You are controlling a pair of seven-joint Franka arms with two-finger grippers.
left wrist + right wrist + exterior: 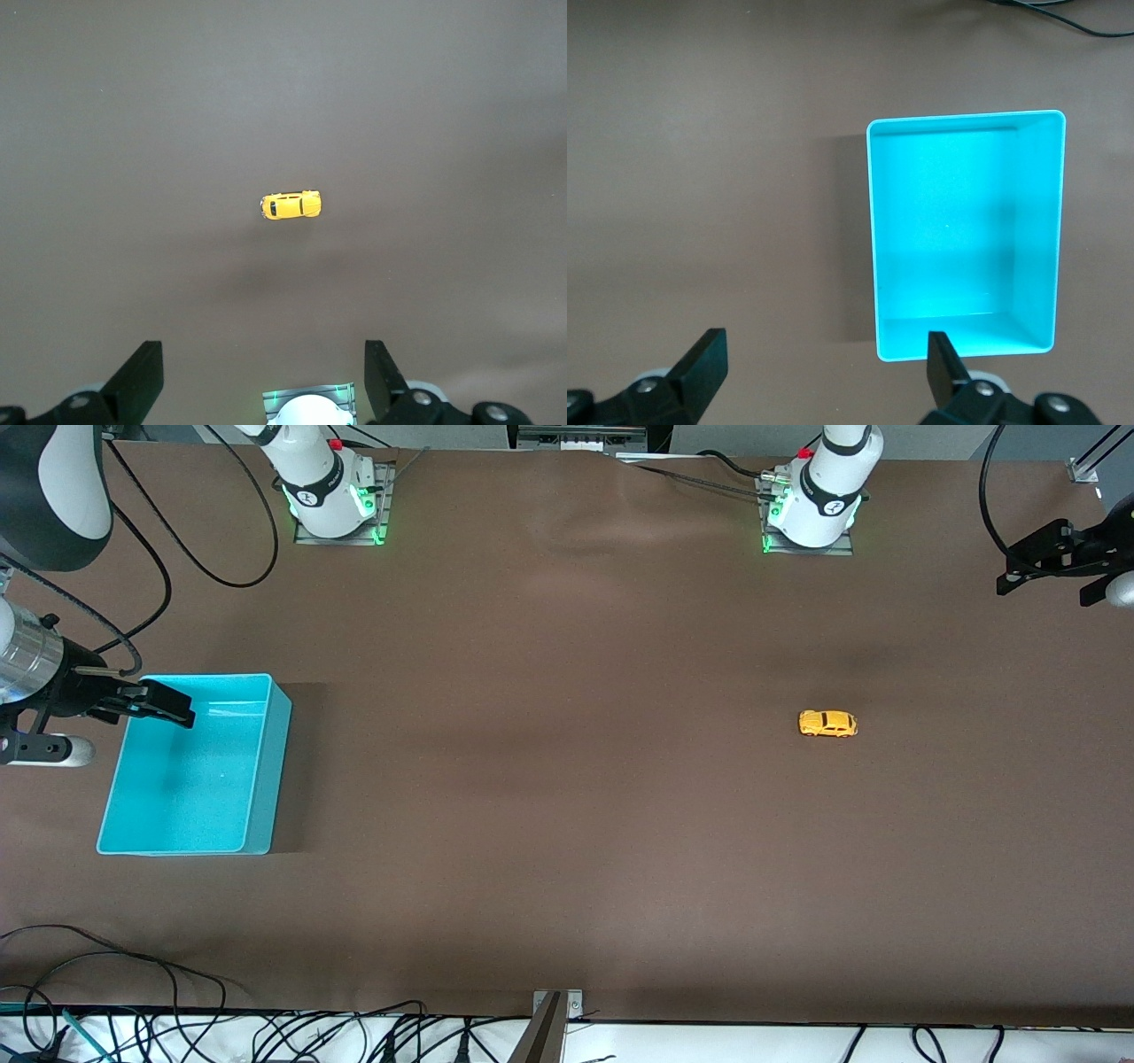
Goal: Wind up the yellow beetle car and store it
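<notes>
The yellow beetle car (828, 724) stands on its wheels on the brown table toward the left arm's end. It also shows in the left wrist view (291, 205), alone on the cloth. My left gripper (1012, 567) hangs open and empty high over the table's edge at that end, apart from the car; in its wrist view (264, 354) nothing lies between the fingers. The turquoise bin (276, 771) sits empty at the right arm's end and shows in the right wrist view (873, 230). My right gripper (168, 701) hangs open and empty over the bin's rim (824, 347).
Black cables (221, 1036) lie along the table edge nearest the front camera, beside a metal bracket (556, 1010). More cables (213, 558) loop by the right arm's base (332, 509). The left arm's base (811, 514) stands at the table's edge.
</notes>
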